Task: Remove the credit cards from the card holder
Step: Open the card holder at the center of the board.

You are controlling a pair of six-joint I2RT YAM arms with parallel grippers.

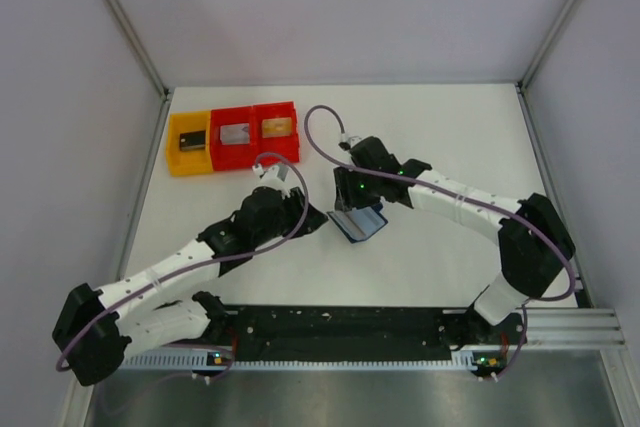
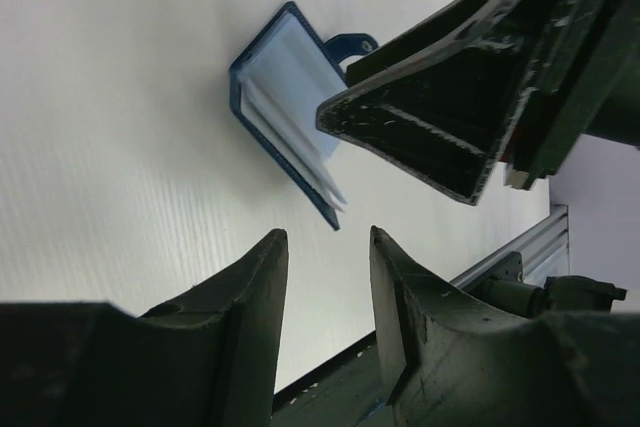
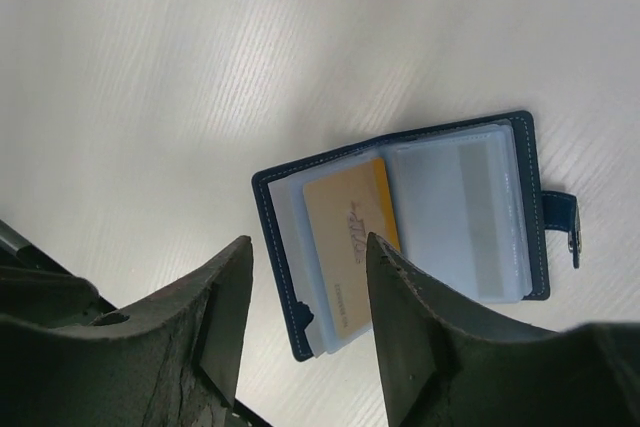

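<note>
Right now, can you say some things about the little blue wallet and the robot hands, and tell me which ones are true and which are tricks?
1. The card holder lies open. True.
2. A gold card sits in one of its clear sleeves. True.
3. The right gripper is squeezing the gold card. False: its fingers are apart and grip nothing.
4. The card holder sits inside the yellow bin. False: it lies on the white table, apart from the bins.
5. The left gripper is open. True.
</note>
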